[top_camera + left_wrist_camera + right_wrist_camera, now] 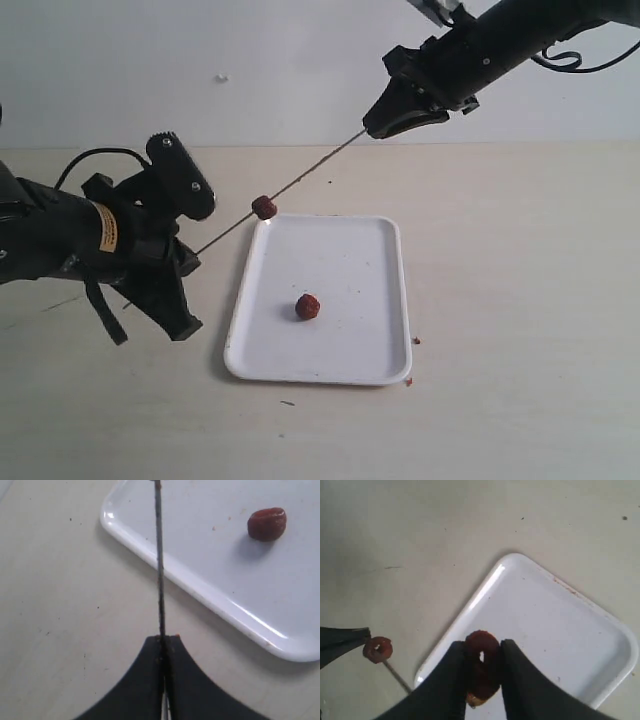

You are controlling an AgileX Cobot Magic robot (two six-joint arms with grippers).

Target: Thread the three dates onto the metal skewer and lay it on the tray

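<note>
Left tool low, pinching skewer — right tool raised, gripping date.

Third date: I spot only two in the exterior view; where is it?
The date is pinched in the right gripper, per the right wrist view, at the skewer's raised end beyond the tray.

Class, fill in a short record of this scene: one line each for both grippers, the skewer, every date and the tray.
left gripper: shut on the skewer's lower end
right gripper: shut on the held date
skewer: slanting in the air between the two grippers
held date: at the skewer's upper end
threaded date: on the skewer, nearer the left gripper
loose date: lying on the tray
tray: flat on the table
</note>
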